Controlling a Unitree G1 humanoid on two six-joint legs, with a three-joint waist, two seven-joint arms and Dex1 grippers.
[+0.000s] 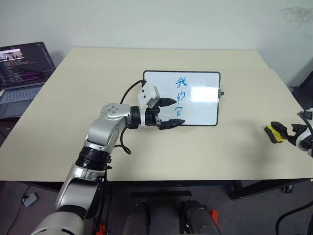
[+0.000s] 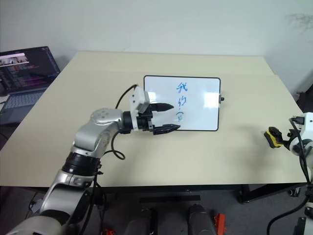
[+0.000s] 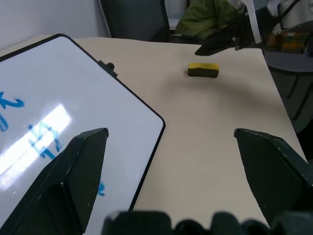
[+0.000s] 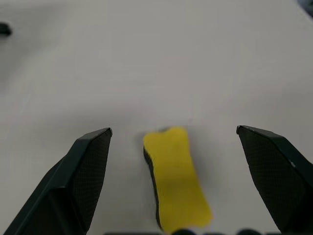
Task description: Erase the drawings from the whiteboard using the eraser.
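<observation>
From the head: eraser (image 1: 275, 132) on the table (image 1: 210, 156) at its right edge, well apart from the whiteboard (image 1: 203, 105) and its blue drawings (image 1: 180, 93); right gripper (image 1: 293, 133) just beside it, far nearer than the left gripper (image 1: 172, 112), spread empty over the board. From the left wrist: eraser lying far across the table. From the right wrist: fingers wide apart (nothing held), eraser between them, long axis running along them.

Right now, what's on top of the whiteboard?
On the whiteboard is a column of blue drawings, not yet erased. The left gripper, jaws open, is over its lower left part and hides some of the surface. The eraser lies on the table, off the board.
</observation>
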